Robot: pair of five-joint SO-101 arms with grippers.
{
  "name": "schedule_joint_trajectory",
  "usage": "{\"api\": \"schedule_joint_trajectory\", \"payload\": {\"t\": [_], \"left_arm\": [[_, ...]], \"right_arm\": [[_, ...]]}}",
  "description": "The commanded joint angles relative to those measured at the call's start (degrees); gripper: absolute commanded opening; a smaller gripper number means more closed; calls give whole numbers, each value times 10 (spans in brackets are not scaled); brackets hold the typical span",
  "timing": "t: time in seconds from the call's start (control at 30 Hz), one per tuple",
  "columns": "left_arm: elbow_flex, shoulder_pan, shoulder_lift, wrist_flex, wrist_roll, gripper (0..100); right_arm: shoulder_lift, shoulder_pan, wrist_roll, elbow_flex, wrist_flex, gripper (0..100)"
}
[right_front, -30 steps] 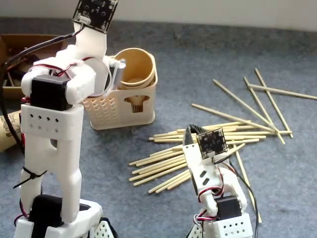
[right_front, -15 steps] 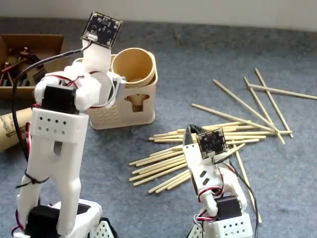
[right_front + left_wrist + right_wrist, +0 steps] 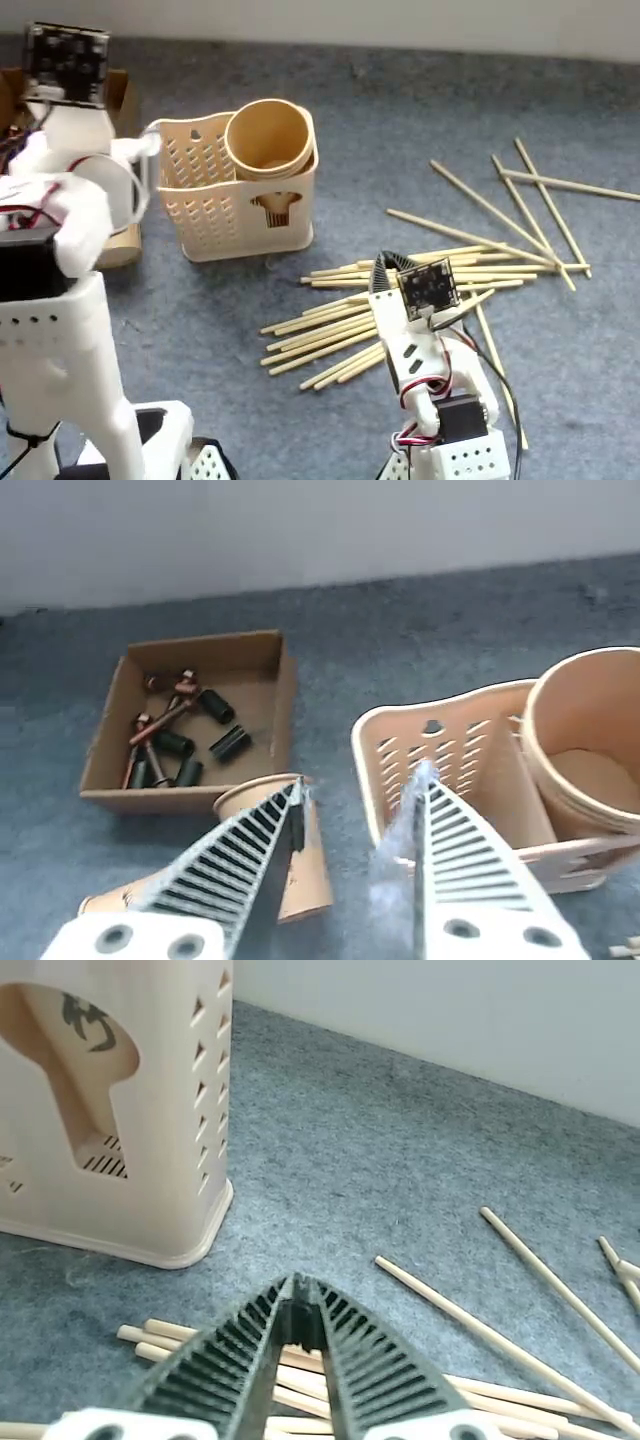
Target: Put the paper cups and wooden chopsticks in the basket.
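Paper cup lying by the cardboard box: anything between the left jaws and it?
Nothing visible. In the left wrist view one finger of the open left jaws partly hides the paper cup; the cardboard box sits beyond it and the basket to one side.

Nothing legible in my sight.
Ahead of my right gripper (image 3: 298, 1305), a dark printed mark (image 3: 88, 1012) shows through the basket's (image 3: 190, 1140) cutout, but I cannot read it.

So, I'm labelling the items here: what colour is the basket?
The basket is pale cream, with perforated walls. It shows best in the high view.
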Motion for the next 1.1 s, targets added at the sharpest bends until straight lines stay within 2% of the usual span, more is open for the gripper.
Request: {"api": "schedule_joint_trajectory", "payload": {"t": [0.0, 0.2, 0.37, 0.5, 0.6, 0.77, 1.07], "left_arm": [[13, -70, -11, -6, -6, 182], [55, -188, -10, -7, -46, 184], [91, -279, -10, -6, -46, 289], [134, -335, -11, -6, -47, 296], [156, -372, -9, -6, -90, 306], [196, -427, -6, -14, -104, 312], [304, -452, -6, -127, -104, 312]], "right_arm": [[-2, 4, 9, 84, 4, 10], [-2, 4, 9, 84, 11, 10], [-2, 4, 9, 84, 11, 10], [-2, 4, 10, 84, 11, 10], [-2, 4, 10, 84, 11, 10], [-2, -7, 10, 84, 13, 10], [-2, -8, 10, 84, 13, 10]]}}
